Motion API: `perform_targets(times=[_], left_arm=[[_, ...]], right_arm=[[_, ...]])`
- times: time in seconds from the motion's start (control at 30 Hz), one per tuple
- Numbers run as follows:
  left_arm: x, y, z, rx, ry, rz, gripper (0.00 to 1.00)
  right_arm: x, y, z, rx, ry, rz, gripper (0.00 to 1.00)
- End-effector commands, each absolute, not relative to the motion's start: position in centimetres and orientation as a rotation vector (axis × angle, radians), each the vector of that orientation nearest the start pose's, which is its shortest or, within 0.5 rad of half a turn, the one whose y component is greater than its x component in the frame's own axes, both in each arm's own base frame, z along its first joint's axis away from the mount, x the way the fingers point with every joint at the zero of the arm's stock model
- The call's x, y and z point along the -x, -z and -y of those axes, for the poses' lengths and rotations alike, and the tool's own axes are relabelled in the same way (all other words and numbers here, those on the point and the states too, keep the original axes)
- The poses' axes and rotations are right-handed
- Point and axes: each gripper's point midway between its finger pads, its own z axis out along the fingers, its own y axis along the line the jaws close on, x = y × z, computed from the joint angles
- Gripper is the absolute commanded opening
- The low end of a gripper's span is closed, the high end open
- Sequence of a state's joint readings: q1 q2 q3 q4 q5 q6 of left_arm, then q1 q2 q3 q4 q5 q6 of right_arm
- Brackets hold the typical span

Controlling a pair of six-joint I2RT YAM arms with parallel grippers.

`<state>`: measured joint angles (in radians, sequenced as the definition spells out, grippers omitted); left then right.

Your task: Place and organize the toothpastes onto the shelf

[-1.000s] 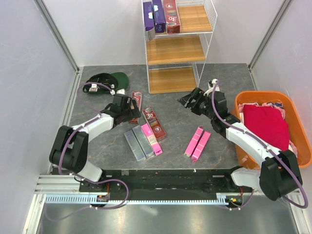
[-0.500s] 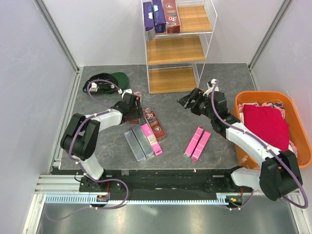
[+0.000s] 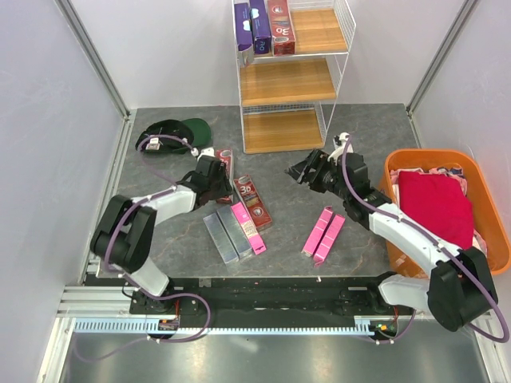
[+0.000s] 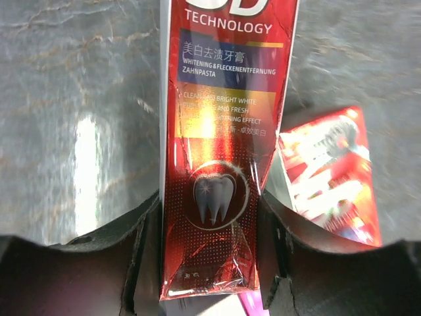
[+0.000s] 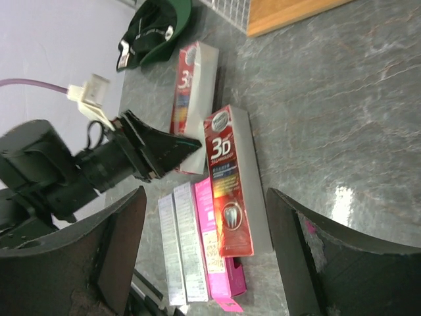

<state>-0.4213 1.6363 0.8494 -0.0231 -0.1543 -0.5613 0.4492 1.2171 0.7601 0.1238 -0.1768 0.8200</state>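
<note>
From above, the shelf (image 3: 287, 80) stood at the far edge of the table (image 3: 375, 132). Its top board held 2 purple cartons (image 3: 252, 28) and a shelved red carton (image 3: 280, 24) in a row at the left. The left gripper (image 3: 214, 177) was at the near end of a dark red carton (image 3: 224, 162) lying on the table, near the green cap (image 3: 177, 132). Just beside it lay a second dark red carton (image 3: 251, 201), then a pink carton (image 3: 248, 227) touching 2 silver-grey cartons (image 3: 226, 234). A pair of pink cartons (image 3: 323, 234) lay well apart to the right. The right gripper (image 3: 302, 170) hung above bare table, near the orange basket (image 3: 479, 171).

In the left wrist view, the dark red carton filled the gap between the fingers (image 4: 135, 247), which pressed against both long sides, so that gripper was clamped on it. The second dark red carton showed at the right.

In the right wrist view, that gripper's fingers (image 5: 118, 257) were spread wide and held nothing. Both dark red cartons, the pink carton and the silver-grey cartons lay below on the table.
</note>
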Motion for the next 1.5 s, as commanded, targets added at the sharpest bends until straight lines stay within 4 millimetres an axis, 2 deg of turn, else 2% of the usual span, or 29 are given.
perform_targets(times=[0.0,0.03,0.1,0.13,0.2,0.37,0.5,0.57,0.6,0.73,0.87,0.9,1.2,1.47], left_arm=[[-38.0,-11.1,17.6,0.295,0.500,-2.150,0.50],[-37.8,-12.5,17.9,0.303,0.551,-2.123,0.50],[-37.4,-14.0,18.0,0.312,0.596,-2.095,0.51],[-37.2,-15.6,18.2,0.315,0.648,-2.061,0.51],[-36.7,-16.9,18.4,0.325,0.694,-2.032,0.51],[-34.9,-21.2,19.1,0.381,0.905,-1.888,0.51],[-33.4,-23.7,19.7,0.438,1.095,-1.798,0.51],[-32.8,-24.2,19.8,0.449,1.150,-1.775,0.51],[-32.4,-25.3,20.1,0.453,1.203,-1.741,0.51],[-31.5,-26.5,20.3,0.442,1.270,-1.707,0.51],[-31.2,-27.1,20.1,0.436,1.272,-1.693,0.50],[-31.1,-27.2,20.1,0.428,1.270,-1.691,0.50],[-30.5,-28.4,20.5,0.394,1.318,-1.680,0.50],[-29.9,-29.3,21.6,0.364,1.433,-1.673,0.50]], right_arm=[[-32.2,-23.2,-23.7,-0.178,-1.014,-1.953,0.81],[-31.9,-23.4,-24.1,-0.166,-1.009,-1.948,0.82],[-31.7,-24.0,-24.6,-0.149,-1.007,-1.937,0.82],[-31.3,-24.1,-25.0,-0.132,-0.993,-1.937,0.81],[-31.0,-24.5,-25.5,-0.116,-0.983,-1.931,0.82],[-29.0,-24.6,-28.5,-0.056,-1.000,-1.928,0.82],[-27.1,-25.5,-31.2,0.007,-1.005,-1.896,0.82],[-26.6,-26.1,-32.2,0.049,-0.990,-1.879,0.82],[-26.5,-26.4,-32.5,0.056,-0.969,-1.867,0.82],[-25.1,-26.4,-35.5,0.154,-0.977,-1.871,0.82],[-24.9,-26.8,-37.5,0.190,-0.993,-1.872,0.82],[-25.1,-25.9,-37.8,0.198,-0.974,-1.897,0.82],[-26.9,-26.4,-39.4,0.209,-0.917,-1.876,0.82],[-28.7,-26.6,-39.1,0.195,-0.823,-1.807,0.82]])
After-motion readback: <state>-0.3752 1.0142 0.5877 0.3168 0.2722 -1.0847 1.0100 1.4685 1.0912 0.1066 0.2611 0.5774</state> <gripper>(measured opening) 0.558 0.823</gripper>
